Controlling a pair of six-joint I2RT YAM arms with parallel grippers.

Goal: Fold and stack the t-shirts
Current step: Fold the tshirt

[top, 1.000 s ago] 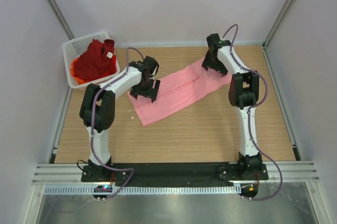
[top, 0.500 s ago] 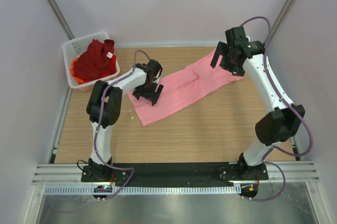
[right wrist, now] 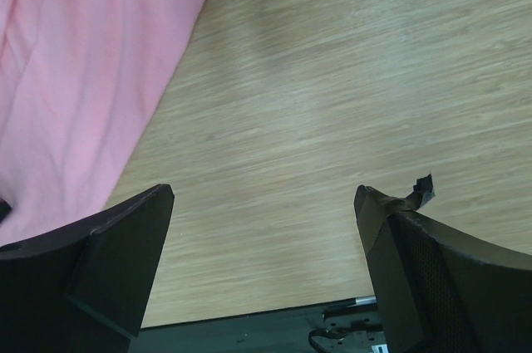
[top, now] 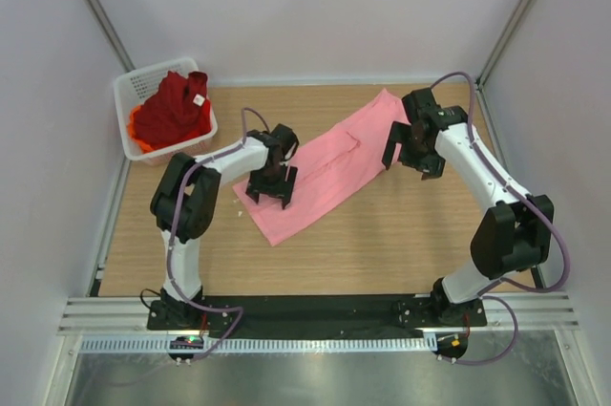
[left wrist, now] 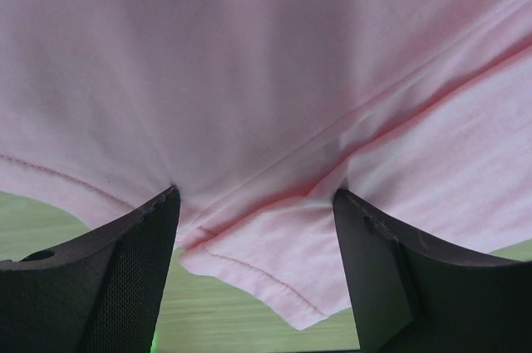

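At the light pink t-shirt (top: 325, 169), laid slantwise across the table (top: 382, 234).
Fingers of the left gripper (top: 270, 198) spread wide over its near hem; those of the right gripper (top: 409, 163) spread above bare wood beside its edge.

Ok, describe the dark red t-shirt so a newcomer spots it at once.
At the far left corner of the wooden table stands a white mesh basket. The dark red t-shirt is heaped in it over an orange t-shirt. Unlike the flat light pink t-shirt mid-table, it is crumpled and shows a white tag.
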